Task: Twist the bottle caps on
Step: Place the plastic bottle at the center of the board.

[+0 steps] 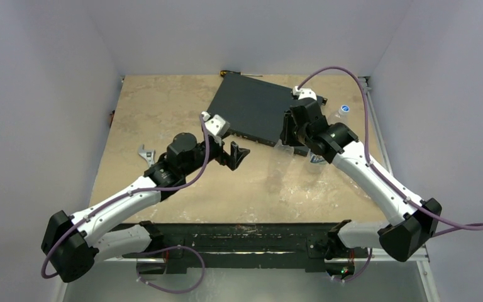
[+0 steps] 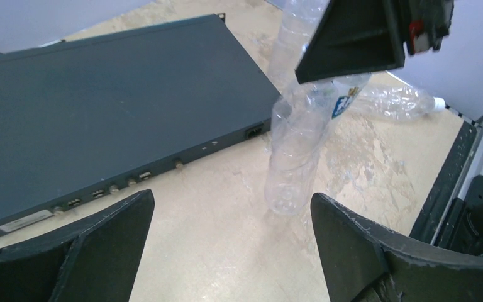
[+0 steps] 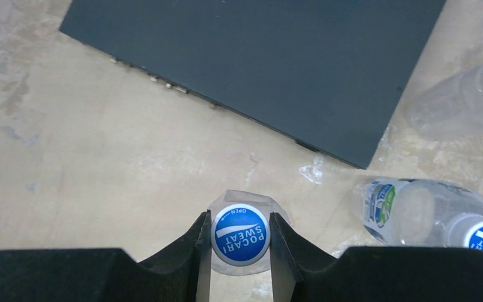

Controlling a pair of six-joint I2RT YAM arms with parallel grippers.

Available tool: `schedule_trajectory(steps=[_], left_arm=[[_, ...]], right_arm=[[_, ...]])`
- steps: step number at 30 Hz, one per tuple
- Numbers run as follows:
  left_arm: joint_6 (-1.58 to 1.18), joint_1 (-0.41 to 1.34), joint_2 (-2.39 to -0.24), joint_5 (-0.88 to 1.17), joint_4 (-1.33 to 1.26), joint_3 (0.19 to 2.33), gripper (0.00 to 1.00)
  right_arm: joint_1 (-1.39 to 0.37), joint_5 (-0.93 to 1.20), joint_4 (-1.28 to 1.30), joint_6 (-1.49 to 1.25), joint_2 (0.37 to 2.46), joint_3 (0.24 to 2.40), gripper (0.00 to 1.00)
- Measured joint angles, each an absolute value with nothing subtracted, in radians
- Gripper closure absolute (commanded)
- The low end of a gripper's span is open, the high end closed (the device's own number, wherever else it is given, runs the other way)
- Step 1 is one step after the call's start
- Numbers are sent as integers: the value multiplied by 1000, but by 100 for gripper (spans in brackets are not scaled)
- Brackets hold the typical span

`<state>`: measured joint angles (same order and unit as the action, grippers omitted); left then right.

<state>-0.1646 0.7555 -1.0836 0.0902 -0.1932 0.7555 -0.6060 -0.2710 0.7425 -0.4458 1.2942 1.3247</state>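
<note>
While the beige table is sitting between pale walls, right claw is clamping a blue cap atop an upright bottle; left claw is gaping, empty.

Beige marbled table. A flat black box lies angled at the far middle, with a row of ports along its near edge. An adjustable wrench lies at the left, its silver head showing and its handle red. A small dark tool, type unclear, lies at the far edge just beyond the box corner.
</note>
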Motion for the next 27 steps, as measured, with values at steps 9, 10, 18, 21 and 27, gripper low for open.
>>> schedule_trajectory(steps=[9, 10, 18, 21, 27], left_arm=[[-160, 727, -1038, 24, -103, 763, 3], [-160, 727, -1038, 16, -94, 763, 3], [-154, 726, -1035, -13, -80, 763, 3], [-154, 726, -1034, -15, -80, 763, 3], [-154, 726, -1021, -15, -80, 760, 2]], right_arm=[[-604, -403, 634, -455, 1252, 1190, 100], [-604, -415, 612, -455, 1247, 1172, 100], [-604, -493, 520, -455, 1188, 1085, 100], [-604, -509, 477, -453, 1176, 1057, 97], [-604, -514, 422, -451, 1158, 996, 92]])
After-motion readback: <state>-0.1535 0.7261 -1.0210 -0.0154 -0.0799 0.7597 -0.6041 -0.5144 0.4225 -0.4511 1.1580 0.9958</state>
